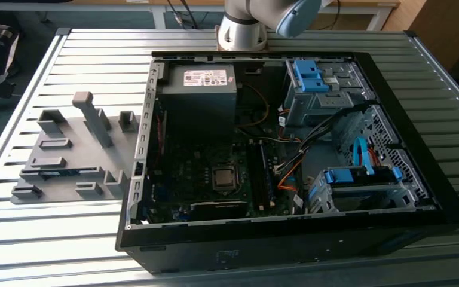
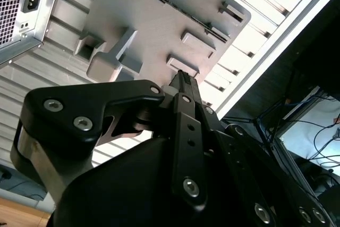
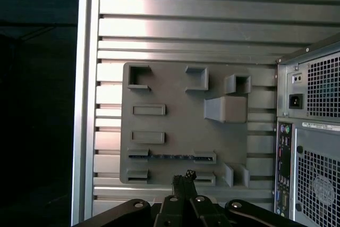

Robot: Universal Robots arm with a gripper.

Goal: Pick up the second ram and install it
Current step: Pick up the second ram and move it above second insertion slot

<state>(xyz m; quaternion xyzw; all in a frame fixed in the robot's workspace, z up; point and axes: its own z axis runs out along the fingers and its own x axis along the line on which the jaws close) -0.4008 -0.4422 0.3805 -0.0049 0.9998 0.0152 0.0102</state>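
A slatted metal tabletop [image 1: 70, 239] carries an open black computer case [image 1: 293, 251]. The exterior view shows its motherboard [image 1: 181, 161], power supply [image 1: 201, 89] and light-blue drive brackets [image 1: 309, 75], while the first wrist view shows its rear ports [image 3: 284, 147]. Beside the case, at the exterior view's left, lies a grey holder tray [image 1: 70, 155]. The second ram [image 1: 58, 173] is seated in one of its slots. The gripper [image 3: 184, 176] hangs well above the tray, jaws closed together and empty.
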